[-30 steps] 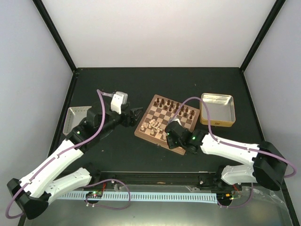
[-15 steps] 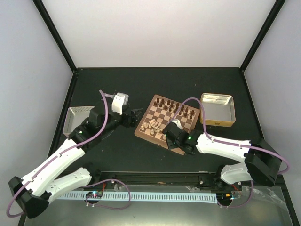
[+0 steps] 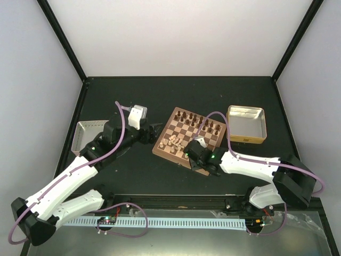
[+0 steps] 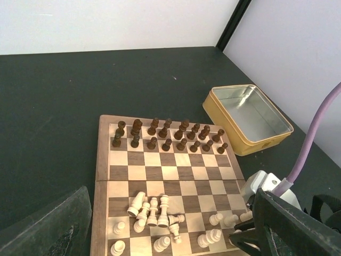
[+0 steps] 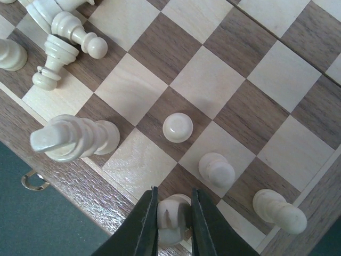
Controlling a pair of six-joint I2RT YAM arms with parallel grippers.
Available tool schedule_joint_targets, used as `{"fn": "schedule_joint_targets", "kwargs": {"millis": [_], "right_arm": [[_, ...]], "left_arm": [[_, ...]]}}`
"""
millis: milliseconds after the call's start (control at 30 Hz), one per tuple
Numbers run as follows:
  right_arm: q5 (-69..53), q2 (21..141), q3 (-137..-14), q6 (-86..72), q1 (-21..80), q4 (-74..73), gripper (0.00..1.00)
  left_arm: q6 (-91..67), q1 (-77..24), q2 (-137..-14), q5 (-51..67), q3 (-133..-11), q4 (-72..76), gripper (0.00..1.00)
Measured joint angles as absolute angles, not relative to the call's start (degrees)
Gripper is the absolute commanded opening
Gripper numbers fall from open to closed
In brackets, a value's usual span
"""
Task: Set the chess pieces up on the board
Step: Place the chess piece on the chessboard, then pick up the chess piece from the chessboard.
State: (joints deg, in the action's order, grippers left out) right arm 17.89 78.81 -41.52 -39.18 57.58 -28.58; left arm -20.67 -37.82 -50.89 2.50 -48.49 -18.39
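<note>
At the board's left edge, the left gripper (image 3: pixel 153 131) hangs with its jaws wide and nothing in them, having crept slightly closer. On the board (image 4: pixel 170 172) the dark pieces (image 4: pixel 168 136) fill the two far rows, while the cream pieces (image 4: pixel 152 210) lie partly heaped on its near half. Toward its near right corner, the right gripper (image 5: pixel 173 205) has come down to the near row, pinched on one cream piece (image 5: pixel 170 230) apparently standing there, so letting go seems next.
</note>
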Motion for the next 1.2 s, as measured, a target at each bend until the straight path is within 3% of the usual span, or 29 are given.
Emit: {"fn": "schedule_joint_targets", "kwargs": {"millis": [800,1200], "right_arm": [[19.35,69.73,-47.11,-39.99,57.17,-32.93,0.45],[10.46,87.64,-63.11,-37.23,48.93,-32.75,0.43]], "left_arm": [[-21.91,-37.32,-50.94,0.58,-47.75,-18.28,0.85],[-26.92,-35.59,-47.83,-1.21,-40.93,-18.35,0.85]]}}
